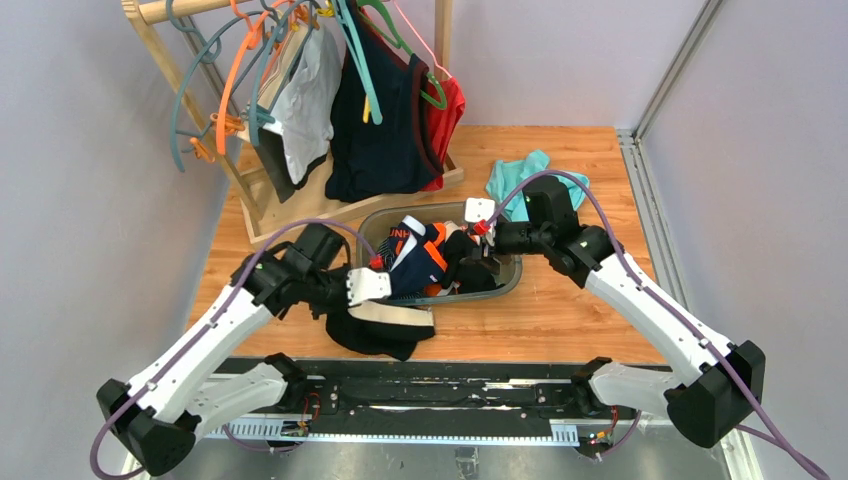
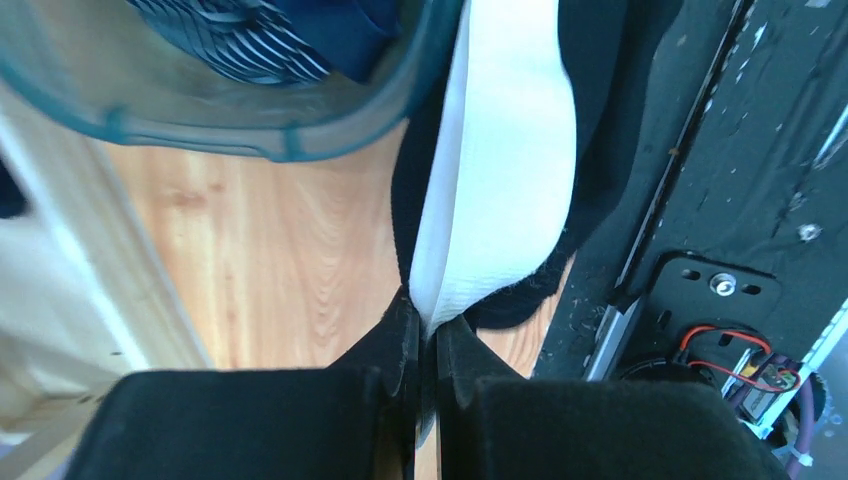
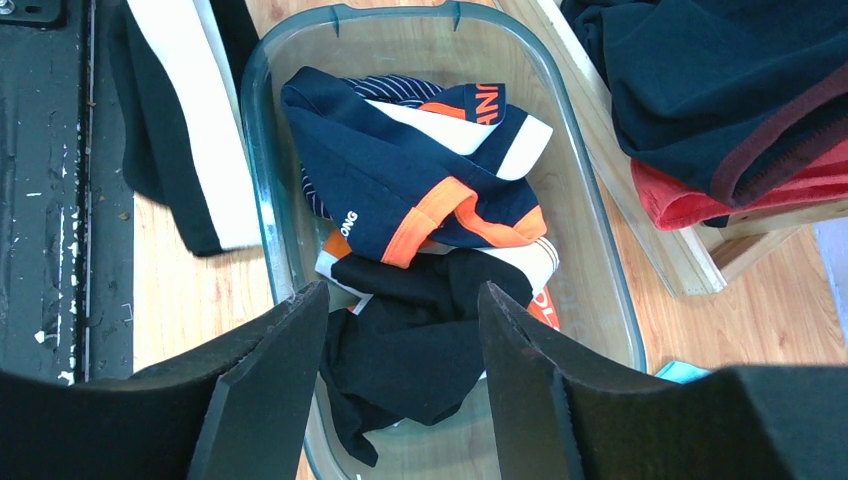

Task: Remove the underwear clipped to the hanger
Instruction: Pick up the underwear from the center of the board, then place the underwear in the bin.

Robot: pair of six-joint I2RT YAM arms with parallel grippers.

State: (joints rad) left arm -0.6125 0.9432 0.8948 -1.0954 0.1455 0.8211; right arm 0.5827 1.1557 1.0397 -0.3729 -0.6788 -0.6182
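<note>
My left gripper (image 1: 362, 288) is shut on the beige waistband of a black pair of briefs (image 1: 385, 325) that it holds up in front of the bin. The left wrist view shows the jaws (image 2: 428, 322) pinching that waistband (image 2: 500, 150). My right gripper (image 1: 482, 252) is open and empty, hovering over the clear bin (image 1: 510, 282). Between its fingers (image 3: 400, 340) I see black briefs (image 3: 430, 330) and navy-orange briefs (image 3: 400, 180) in the bin. White-grey underwear (image 1: 305, 100) and a dark piece (image 1: 275, 172) hang clipped on the hangers at the rack (image 1: 160, 12).
A navy tank top (image 1: 385, 120) and a red garment (image 1: 450, 115) hang on the rack, whose wooden base (image 1: 300, 215) stands just behind the bin. A teal cloth (image 1: 515, 180) lies behind my right arm. Walls stand close on both sides.
</note>
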